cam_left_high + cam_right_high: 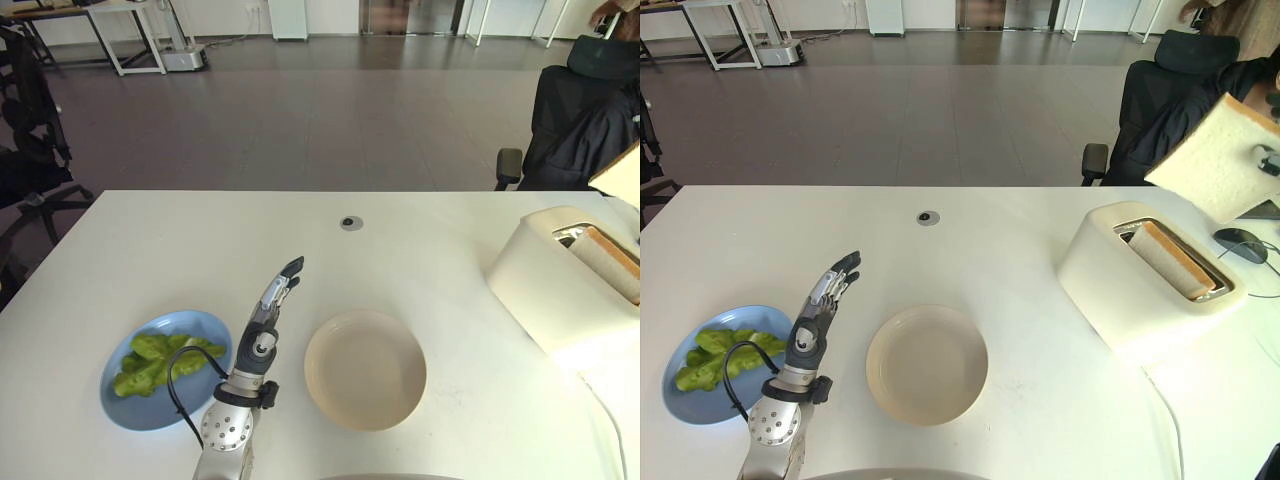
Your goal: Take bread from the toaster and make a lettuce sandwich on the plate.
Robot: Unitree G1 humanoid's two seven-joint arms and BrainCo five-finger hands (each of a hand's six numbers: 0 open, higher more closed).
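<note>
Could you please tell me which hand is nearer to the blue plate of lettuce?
Left. The left hand is just right of the blue plate. The right hand is far off, up by the toaster, holding a bread slice.

A broad, dull brown floor [300, 110] runs back to a pale wall [230, 15] and shines softly under even light. A white-legged table [125, 35] stands far left, with black office chairs at the left [30, 120] and right [1170, 85].
</note>
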